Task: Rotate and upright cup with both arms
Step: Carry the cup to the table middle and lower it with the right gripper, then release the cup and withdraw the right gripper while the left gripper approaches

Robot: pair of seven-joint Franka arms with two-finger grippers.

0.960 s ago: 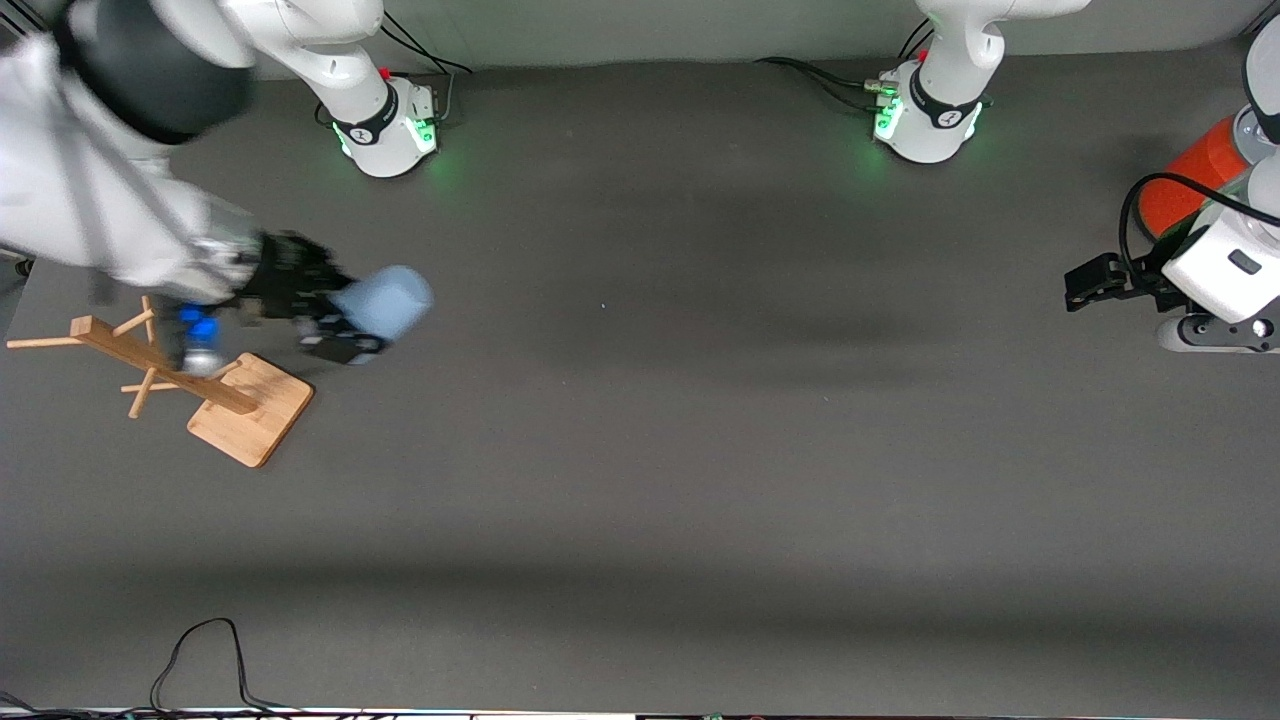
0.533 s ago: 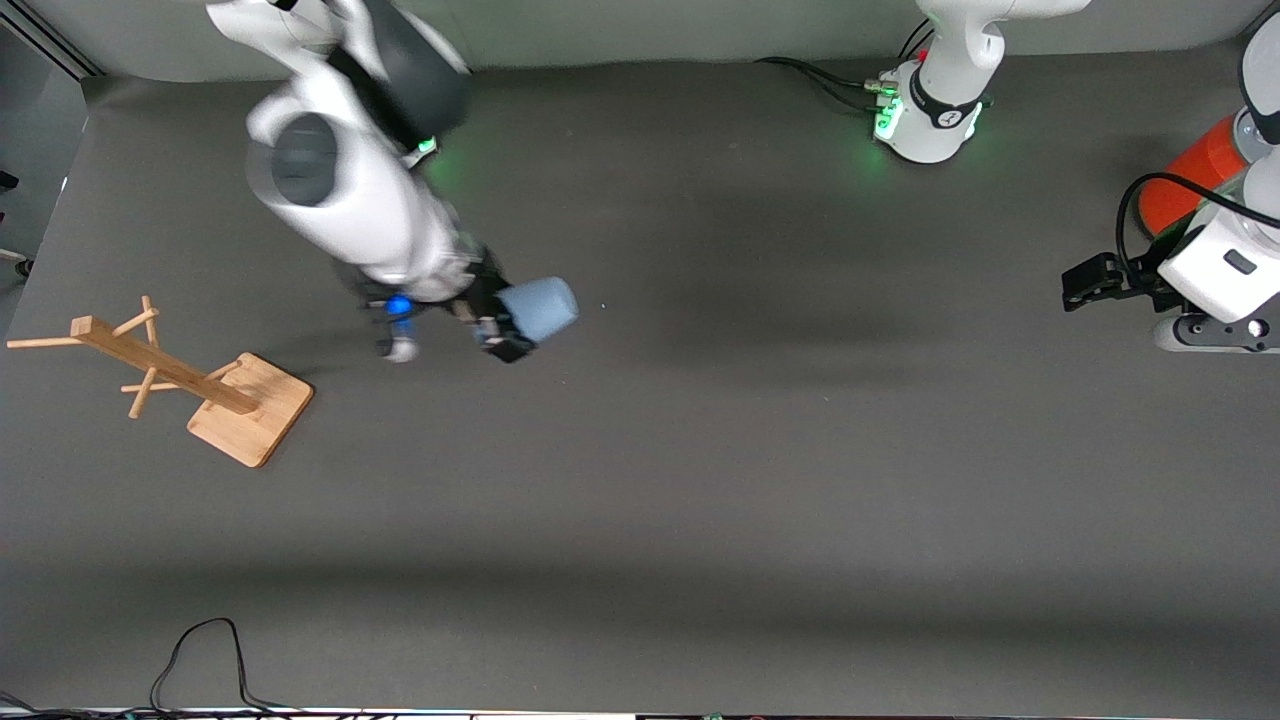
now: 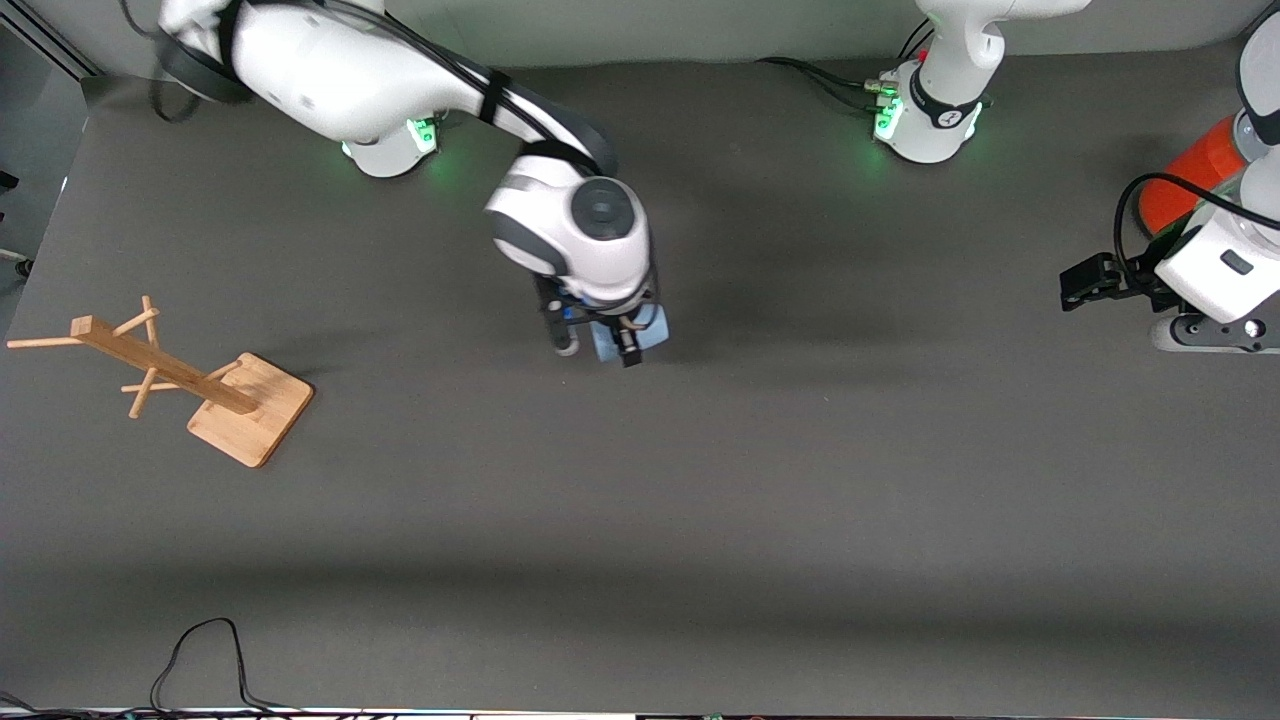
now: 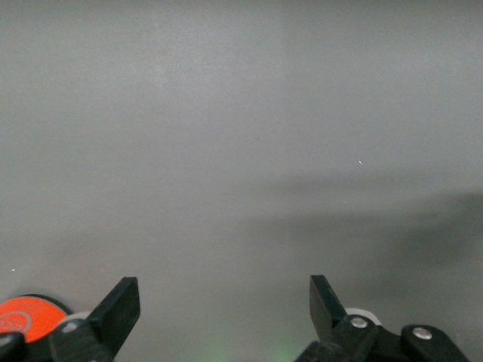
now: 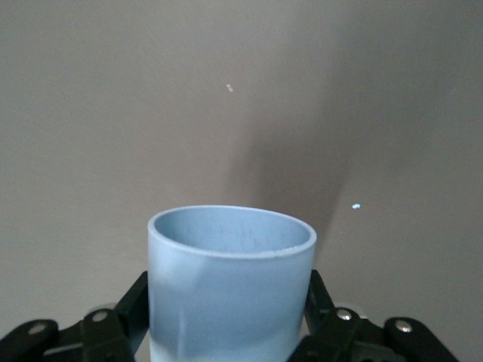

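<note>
The pale-blue plastic cup sits clamped between the fingers of the right gripper, up in the air over the middle of the grey table, its open mouth pointing away from the wrist. It looks light, rigid and smooth-walled, so the grip probably needs only modest force; the slight taper could let it slip. For a handover the free band near the rim seems the best place to take hold. The left gripper waits with its fingers spread wide and empty, over the left arm's end of the table just beside the orange can. Compared with a second ago, the right arm has swung the cup away from the wooden mug tree toward the table's centre; the left arm has barely moved
</note>
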